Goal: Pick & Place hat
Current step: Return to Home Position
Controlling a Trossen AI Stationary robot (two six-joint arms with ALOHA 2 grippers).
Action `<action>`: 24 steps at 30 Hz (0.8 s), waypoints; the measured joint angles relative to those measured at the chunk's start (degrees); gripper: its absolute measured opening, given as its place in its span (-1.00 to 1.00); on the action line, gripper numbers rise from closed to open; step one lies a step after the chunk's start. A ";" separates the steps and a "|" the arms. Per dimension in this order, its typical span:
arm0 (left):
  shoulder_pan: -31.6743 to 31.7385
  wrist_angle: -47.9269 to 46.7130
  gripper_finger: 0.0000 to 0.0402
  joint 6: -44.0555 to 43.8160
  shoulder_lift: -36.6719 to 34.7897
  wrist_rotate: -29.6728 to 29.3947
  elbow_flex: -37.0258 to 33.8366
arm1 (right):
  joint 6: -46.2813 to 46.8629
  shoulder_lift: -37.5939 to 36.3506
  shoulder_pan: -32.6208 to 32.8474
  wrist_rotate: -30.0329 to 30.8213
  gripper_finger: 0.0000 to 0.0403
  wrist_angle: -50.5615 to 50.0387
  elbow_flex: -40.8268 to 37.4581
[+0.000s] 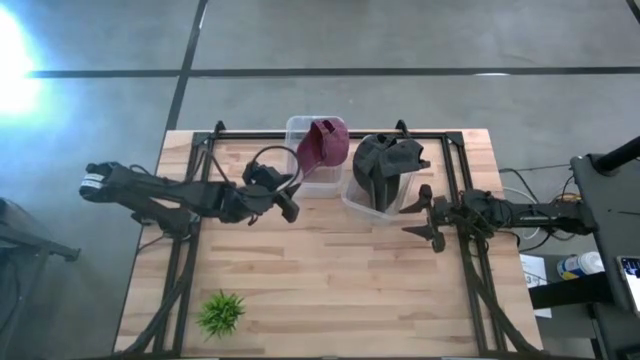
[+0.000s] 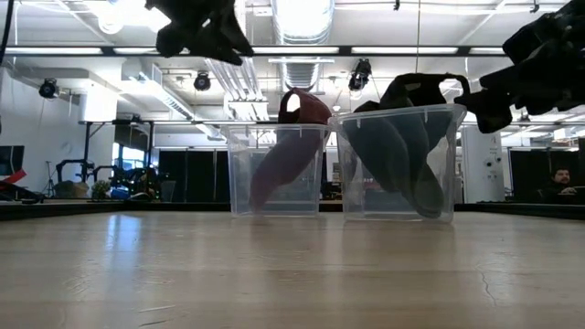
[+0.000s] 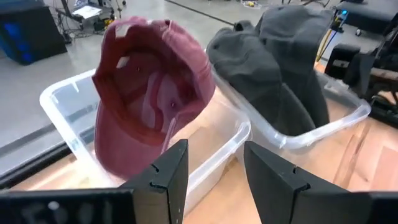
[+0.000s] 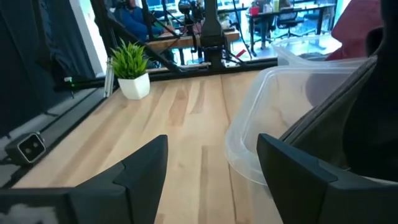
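Observation:
A dark red cap (image 1: 323,145) leans in the left clear bin (image 1: 300,182), brim down inside, crown above the rim; the left wrist view shows its hollow side (image 3: 149,106). Dark grey caps (image 1: 385,165) fill the right clear bin (image 1: 350,200), also in the low view (image 2: 402,137). My left gripper (image 1: 288,203) hovers open just near of the red cap's bin (image 3: 211,177). My right gripper (image 1: 428,215) hovers open beside the grey caps' bin, on its right near side (image 4: 211,174).
A small potted plant (image 1: 221,313) stands at the table's near left. Black frame rails (image 1: 330,132) run along the far edge and both sides. Bare wood lies across the table's middle and near part (image 1: 340,290). A person (image 2: 559,178) sits far behind in the room.

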 joint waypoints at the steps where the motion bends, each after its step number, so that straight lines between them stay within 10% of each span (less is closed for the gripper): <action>1: 0.00 0.11 -0.26 -0.15 -0.01 -0.06 -0.48 | 0.30 0.36 0.00 -0.02 0.23 0.04 0.01; 7: -1.27 0.06 -0.26 -11.67 -1.70 7.50 -1.04 | -2.95 0.45 0.00 -0.08 0.25 0.60 -0.11; 15: -3.74 19.66 -0.26 15.69 -5.83 40.84 -1.92 | -5.60 0.61 -0.02 0.00 0.21 3.32 -0.32; 24: -3.45 22.00 -0.26 18.26 -8.71 41.34 -1.92 | -5.39 0.67 -0.02 0.02 0.23 3.72 -0.32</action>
